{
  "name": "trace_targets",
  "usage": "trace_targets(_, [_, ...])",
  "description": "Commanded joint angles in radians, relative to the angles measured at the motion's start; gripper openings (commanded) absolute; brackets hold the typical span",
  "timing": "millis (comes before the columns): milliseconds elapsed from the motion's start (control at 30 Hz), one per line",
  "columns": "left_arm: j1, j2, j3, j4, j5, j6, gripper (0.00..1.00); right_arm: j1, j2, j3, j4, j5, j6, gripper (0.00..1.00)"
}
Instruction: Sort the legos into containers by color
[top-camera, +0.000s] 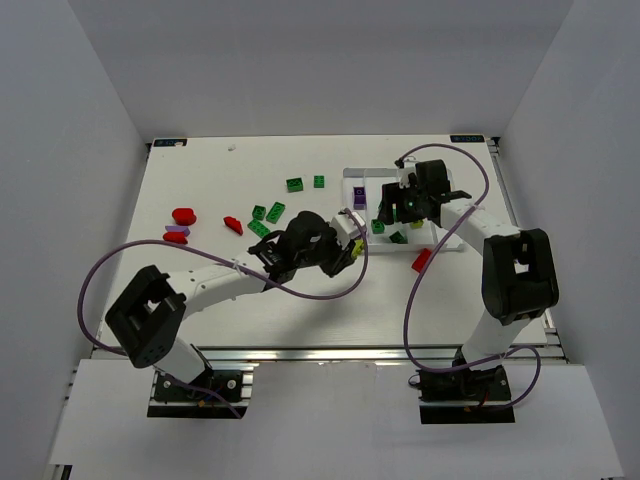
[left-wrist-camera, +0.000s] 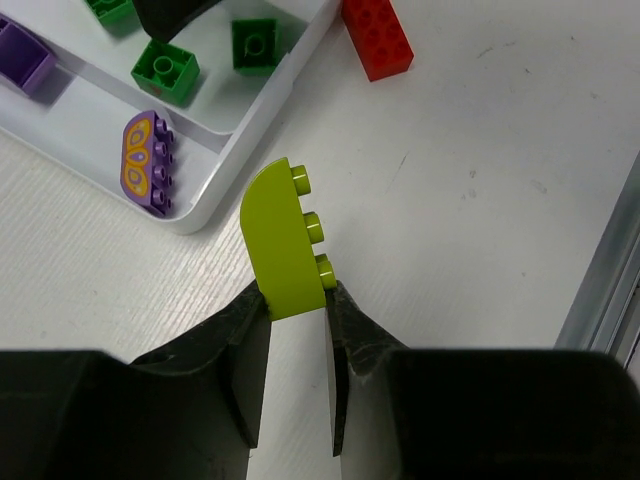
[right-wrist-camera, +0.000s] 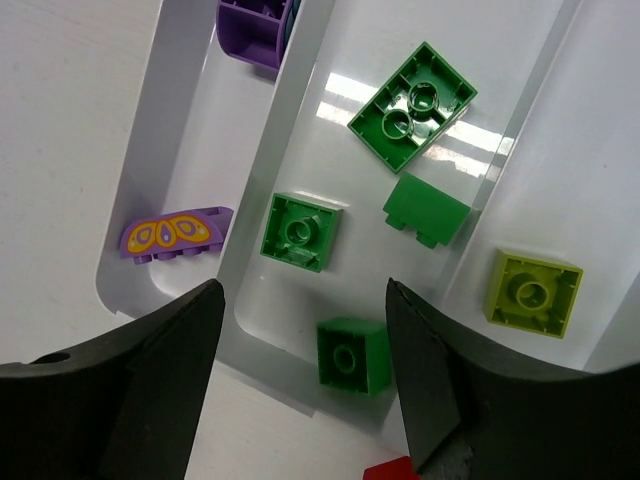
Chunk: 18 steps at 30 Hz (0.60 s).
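The left tool (left-wrist-camera: 298, 308) held a yellow-green brick (left-wrist-camera: 283, 240) just beside the white tray (left-wrist-camera: 262, 108). A red brick (left-wrist-camera: 377, 35) lay near. The right tool (right-wrist-camera: 302, 300) hung wide open above the tray.

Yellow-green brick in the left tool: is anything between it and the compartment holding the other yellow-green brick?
The right tool hangs open above the tray's green compartment, between the held brick and its slot.

purple brick (right-wrist-camera: 255, 30) cut by top edge, red brick (right-wrist-camera: 388, 471) cropped at bottom, lime brick (left-wrist-camera: 283, 240) base hidden between jaws
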Motion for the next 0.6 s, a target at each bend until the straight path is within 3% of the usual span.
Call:
trace_targets(0, [0.001, 0.028, 0.058, 0.047, 0.027, -0.027, 0.35, -0.003, -0.029, 0.056, -0.013, 0.007, -0.019, 0.72])
trace_targets(100, [0.0, 0.084, 0.098, 0.07, 0.041, -0.051, 0.35, -0.023, -0.09, 0.078, -0.048, 0.008, -0.051, 0.75])
trace_targets(200, [0.0, 0.15, 0.162, 0.105, 0.059, -0.088, 0.35, -0.098, -0.217, 0.099, -0.062, -0.029, -0.131, 0.88])
trace_targets(300, [0.0, 0.27, 0.269, 0.132, 0.071, -0.131, 0.35, -0.227, -0.432, -0.017, 0.088, -0.151, -0.159, 0.87])
trace_targets(333, [0.001, 0.34, 0.303, 0.133, 0.074, -0.14, 0.35, -0.246, -0.486, -0.06, 0.127, -0.2, -0.16, 0.79])
trace_targets(367, [0.0, 0.377, 0.338, 0.135, 0.076, -0.151, 0.35, -0.291, -0.591, -0.139, 0.158, -0.202, -0.166, 0.52])
trace_targets(467, [-0.002, 0.512, 0.484, 0.135, 0.071, -0.18, 0.35, -0.319, -0.731, -0.217, 0.247, -0.208, -0.151, 0.0])
trace_targets(567, [-0.004, 0.642, 0.645, 0.116, 0.061, -0.198, 0.35, -0.35, -0.791, -0.226, 0.254, -0.225, -0.13, 0.0])
